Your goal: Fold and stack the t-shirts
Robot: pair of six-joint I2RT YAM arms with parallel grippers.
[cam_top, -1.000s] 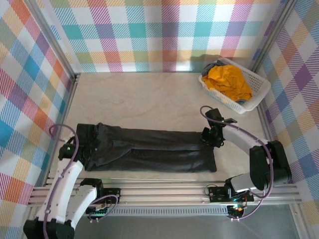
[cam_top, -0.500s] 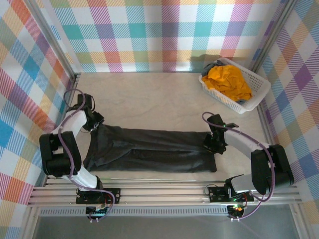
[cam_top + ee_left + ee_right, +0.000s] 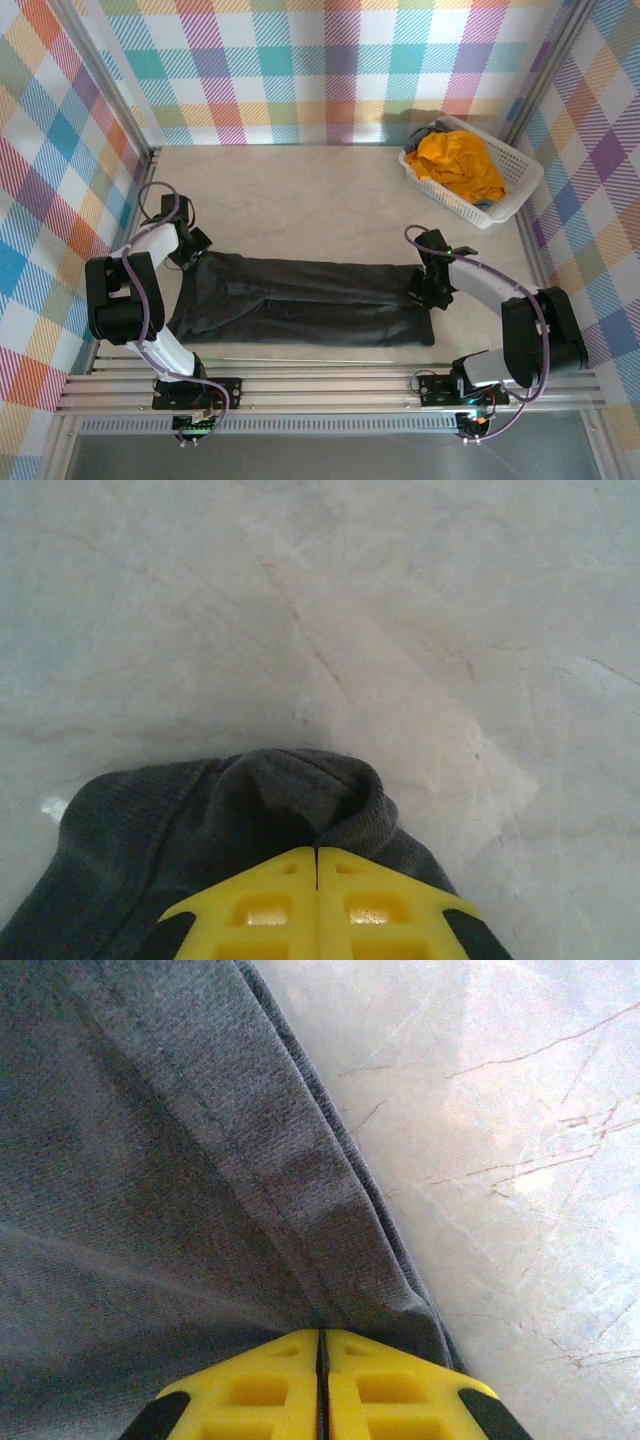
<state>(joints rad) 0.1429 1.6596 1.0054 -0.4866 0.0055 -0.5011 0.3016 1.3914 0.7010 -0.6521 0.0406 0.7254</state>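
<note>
Grey shirt [image 3: 300,300]: lies flat on the table [image 3: 300,195] as a long folded band across the lower middle of the top view.

Left gripper [image 3: 193,248]: sits at the band's upper-left corner. In the left wrist view its yellow fingers [image 3: 262,912] are pressed together at the bottom centre, clamped on a puckered fold of the grey cloth.

Right gripper [image 3: 428,290]: sits at the band's right end. In the right wrist view its fingers [image 3: 375,1388] are together at the bottom centre, pinching the shirt's folded edge, with bare table to the right.

Yellow shirt [image 3: 458,163]: heaped in the white basket [image 3: 522,188] at the upper right of the top view, well apart from the grey shirt.
</note>
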